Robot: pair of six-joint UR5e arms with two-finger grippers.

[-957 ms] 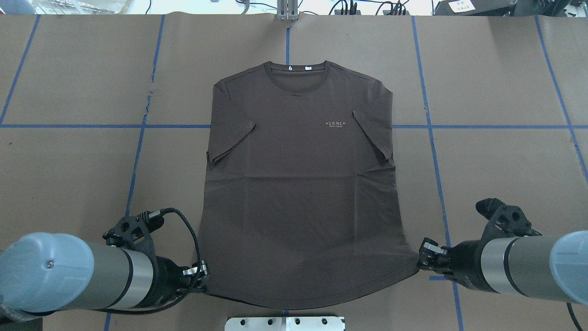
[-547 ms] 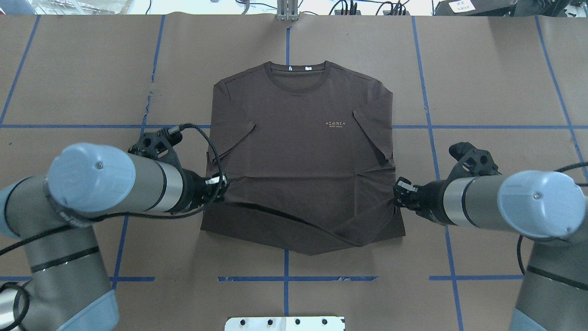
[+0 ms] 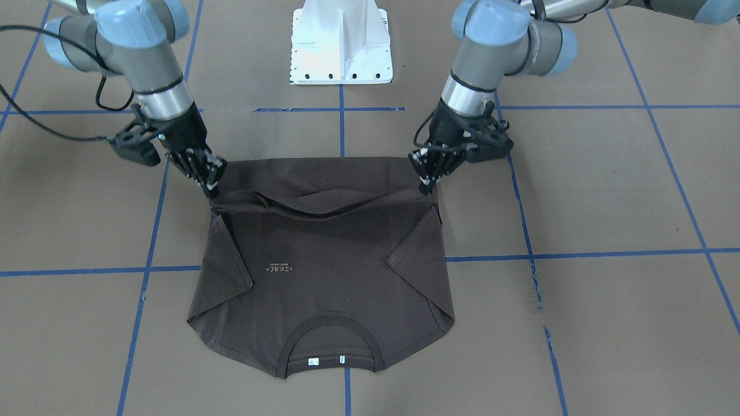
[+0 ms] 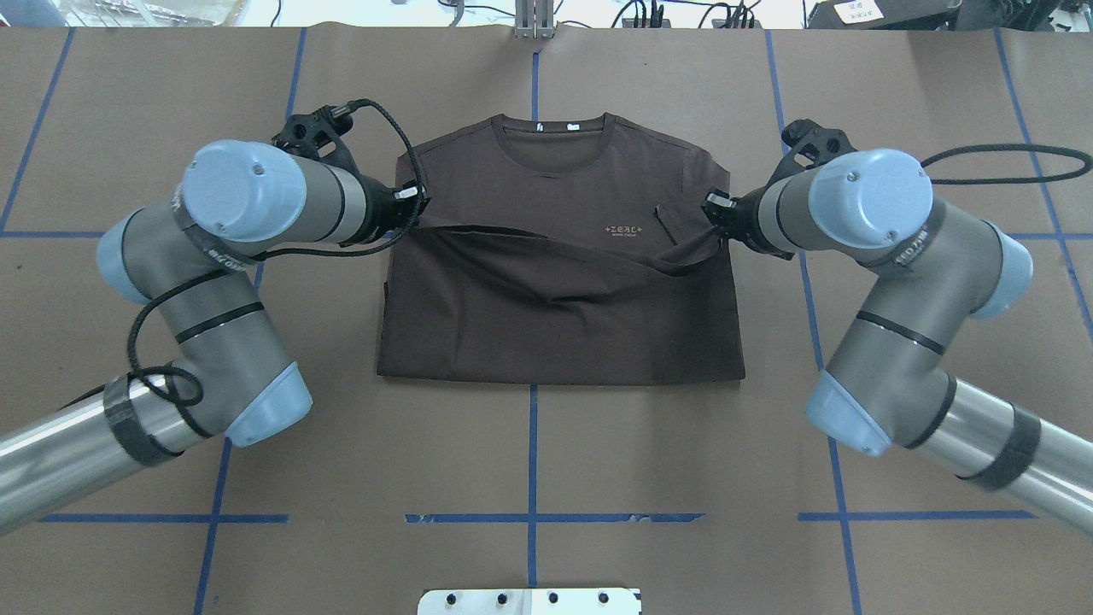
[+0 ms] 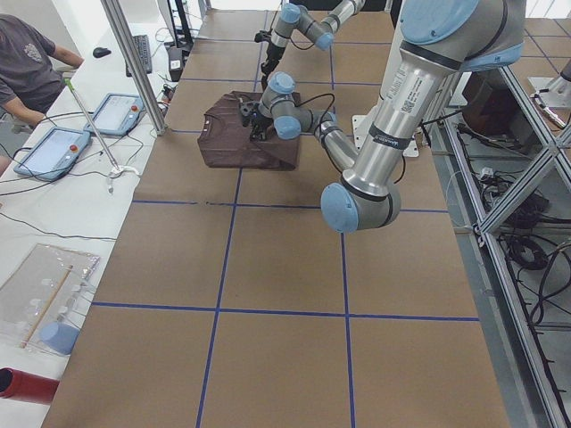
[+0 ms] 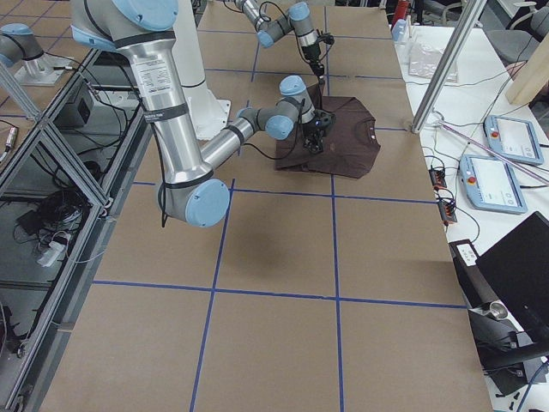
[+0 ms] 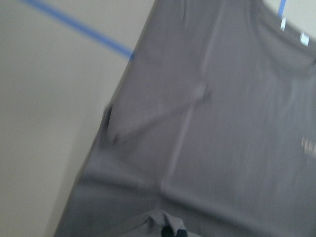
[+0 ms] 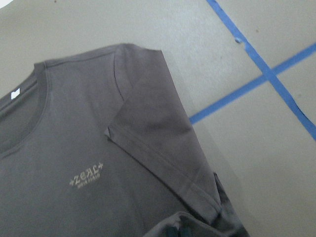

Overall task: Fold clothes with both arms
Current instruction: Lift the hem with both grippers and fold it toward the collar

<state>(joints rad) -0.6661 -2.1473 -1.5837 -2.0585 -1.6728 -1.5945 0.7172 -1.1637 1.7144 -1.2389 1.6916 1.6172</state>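
Note:
The dark grey-brown T-shirt [image 4: 555, 307] lies at the table's middle with its collar [image 4: 553, 141] at the far side and both sleeves folded inward. Its lower half is doubled over the upper half. My left gripper [image 4: 416, 205] is shut on the left hem corner, and my right gripper [image 4: 713, 209] is shut on the right hem corner. Both hold the hem a little above the chest, near the pale logo [image 4: 628, 231]. The hem sags between them. In the front view the left gripper [image 3: 428, 180] and right gripper [image 3: 211, 186] pinch the raised edge of the shirt [image 3: 324, 271].
The white pedestal base [image 3: 341, 43] stands at the robot's side of the table. Blue tape lines [image 4: 531, 453] cross the brown table cover. Tablets [image 5: 53, 147] and a seated person [image 5: 27, 62] are beyond the table's far edge.
Both grippers have carried the hem corners from the near edge away from the robot towards the collar. The shirt's lower half now lies doubled, with the fold line at its middle.

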